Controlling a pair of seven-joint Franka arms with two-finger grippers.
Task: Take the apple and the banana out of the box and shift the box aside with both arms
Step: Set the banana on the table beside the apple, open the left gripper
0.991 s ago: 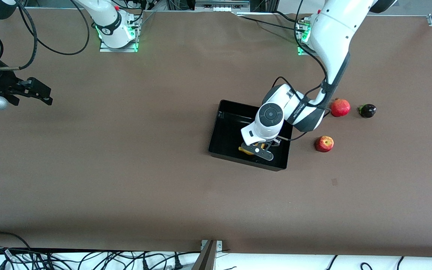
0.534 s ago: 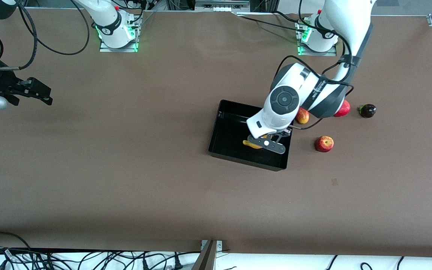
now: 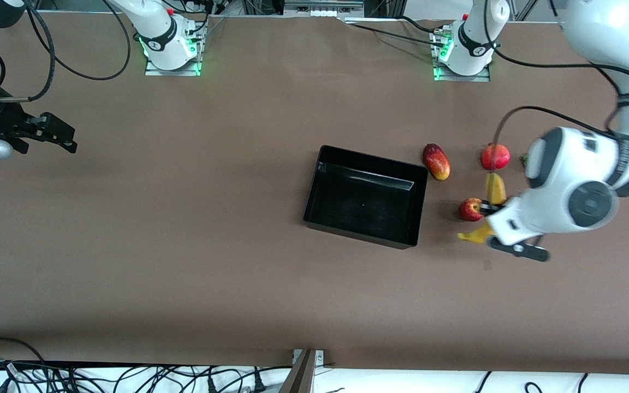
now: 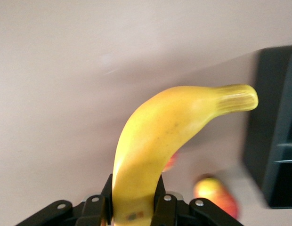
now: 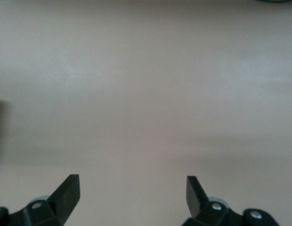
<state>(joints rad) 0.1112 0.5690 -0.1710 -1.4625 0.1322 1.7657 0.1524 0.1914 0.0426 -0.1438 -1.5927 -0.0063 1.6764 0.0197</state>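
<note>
The left gripper (image 3: 490, 210), clamped on the banana (image 3: 493, 190), has carried it from the box (image 3: 363, 196), now empty, to over the apple (image 3: 470, 209). The right gripper (image 3: 52, 134) waits wide open.

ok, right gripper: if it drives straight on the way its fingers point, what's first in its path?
Looks free: the open right gripper faces only bare table in its wrist view. Depth unclear; likely the tabletop first.
</note>
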